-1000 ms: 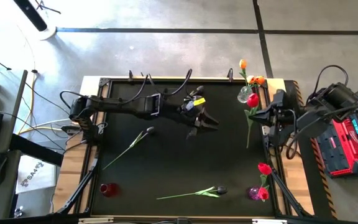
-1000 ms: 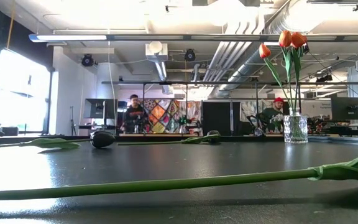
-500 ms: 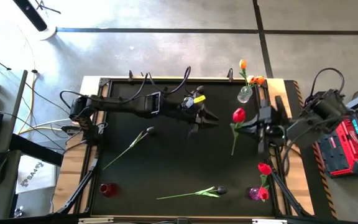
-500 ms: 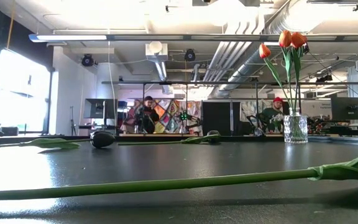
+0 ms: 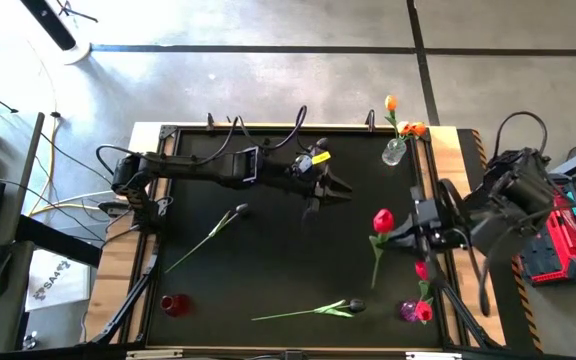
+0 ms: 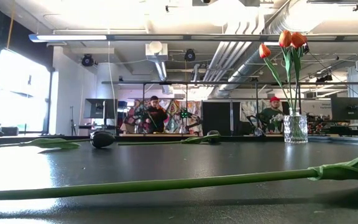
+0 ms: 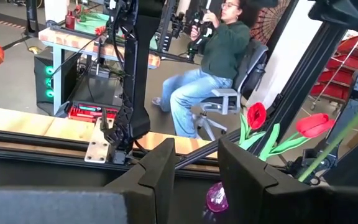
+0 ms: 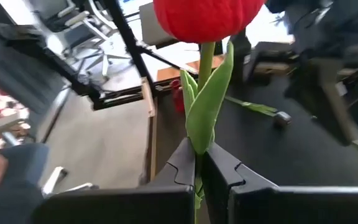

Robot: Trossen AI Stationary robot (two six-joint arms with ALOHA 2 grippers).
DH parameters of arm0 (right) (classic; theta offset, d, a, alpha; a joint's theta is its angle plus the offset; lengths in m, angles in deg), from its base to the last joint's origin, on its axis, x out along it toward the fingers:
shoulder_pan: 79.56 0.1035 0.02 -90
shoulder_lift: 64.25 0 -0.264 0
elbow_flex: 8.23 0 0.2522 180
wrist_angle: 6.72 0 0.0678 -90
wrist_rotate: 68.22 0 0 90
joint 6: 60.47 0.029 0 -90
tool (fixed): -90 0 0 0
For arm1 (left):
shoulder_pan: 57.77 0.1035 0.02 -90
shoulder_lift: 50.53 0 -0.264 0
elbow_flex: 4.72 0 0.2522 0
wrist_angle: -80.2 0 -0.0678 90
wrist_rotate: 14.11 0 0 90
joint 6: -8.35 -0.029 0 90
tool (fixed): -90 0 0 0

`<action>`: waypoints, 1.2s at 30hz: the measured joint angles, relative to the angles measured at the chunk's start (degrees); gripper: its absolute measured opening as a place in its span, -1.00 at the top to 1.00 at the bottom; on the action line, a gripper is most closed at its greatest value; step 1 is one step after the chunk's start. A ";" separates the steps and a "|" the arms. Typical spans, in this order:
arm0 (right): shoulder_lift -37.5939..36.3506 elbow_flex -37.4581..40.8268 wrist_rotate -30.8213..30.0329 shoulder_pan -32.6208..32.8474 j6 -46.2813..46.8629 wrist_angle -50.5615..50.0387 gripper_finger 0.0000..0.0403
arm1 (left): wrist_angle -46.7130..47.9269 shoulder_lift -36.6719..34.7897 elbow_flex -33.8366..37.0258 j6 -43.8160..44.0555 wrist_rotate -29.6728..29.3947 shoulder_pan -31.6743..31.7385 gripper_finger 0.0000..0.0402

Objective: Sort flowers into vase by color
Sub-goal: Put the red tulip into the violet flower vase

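1. Overhead, eight flowers can be counted on or over the black desk [image 5: 268, 250].
2. Three orange tulips [image 6: 284, 43] stand in a clear glass vase [image 5: 394, 152] at the upper right of the high view; the low view shows their three heads well.
3. Two red tulips [image 5: 425, 290] stand in a small purple vase [image 5: 409, 311] at the lower right of the high view.
4. Two dark tulips lie flat on the desk: one dark tulip [image 5: 208, 238] at centre left, the other dark tulip [image 5: 313, 310] at bottom centre.
5. One more red tulip [image 5: 381, 222], the held one, is carried above the desk right of centre, its head upward in the high view and its stem running down and slightly left.
6. One small red vase [image 5: 175, 304] stands at the lower left with nothing visible in it.
7. Its fingers clamped on the held red tulip's stem, the right gripper [image 8: 197, 165] pinches just below a leaf, as the right wrist view shows.
8. Reaching over the upper middle of the desk, the left gripper [image 5: 326, 193] has its fingers partly apart and holds nothing; a yellow tag [image 5: 320, 160] sits on that arm, its writing too small to read.
9. Two people [image 6: 155, 112] show far off in the low view.
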 joint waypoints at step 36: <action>7.98 0.07 -0.21 23.75 9.92 -6.56 1.00 | 0.02 0.00 0.00 2.29 -8.14 -2.30 0.46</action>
